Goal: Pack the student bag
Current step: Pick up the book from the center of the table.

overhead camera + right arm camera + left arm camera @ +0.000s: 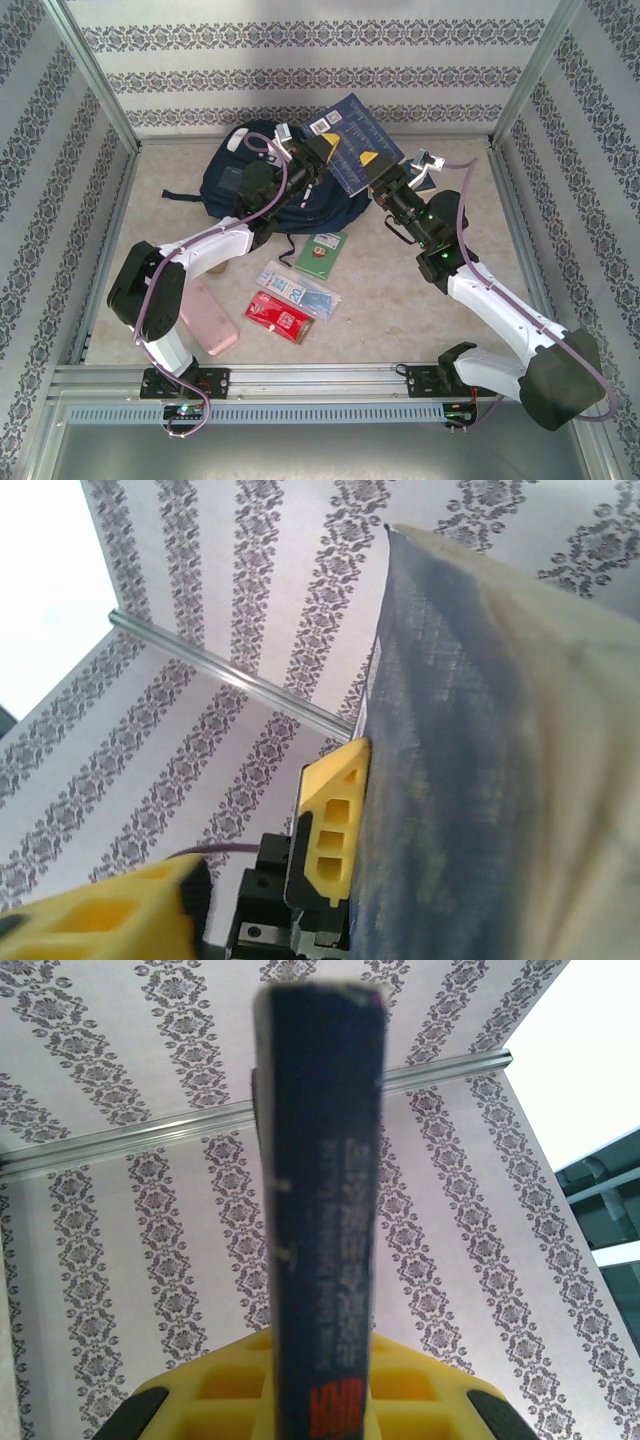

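We saw the left fingers (318, 152) closed on a dark blue hardcover book (355, 130), holding it in the air at the far middle of the scene. In the left wrist view the book's spine (325, 1220) stood upright and edge-on, pinched between the two yellow pads (210, 1400) at the bottom of the picture.

The right fingers (383, 172) had reached the same book from its right side and stood partly open. In the right wrist view one of their yellow pads (110, 920) sat clear of the blue cover (480, 780), with a visible gap. We could not see the second pad, which lay behind the book. A yellow pad of the left arm (330, 830) pressed flat on that cover.

The large navy-blue fabric backpack (240, 185) lay on the far left part of the beige table (420, 290), under and to the left of the lifted book, with the left arm reaching over it.

Nearer on the table lay a small green card (322, 255), a clear plastic packet with blue contents (297, 288), a red flat packet (278, 320) just beside that, and a pink oblong case (210, 318) at the left, next to the left arm.
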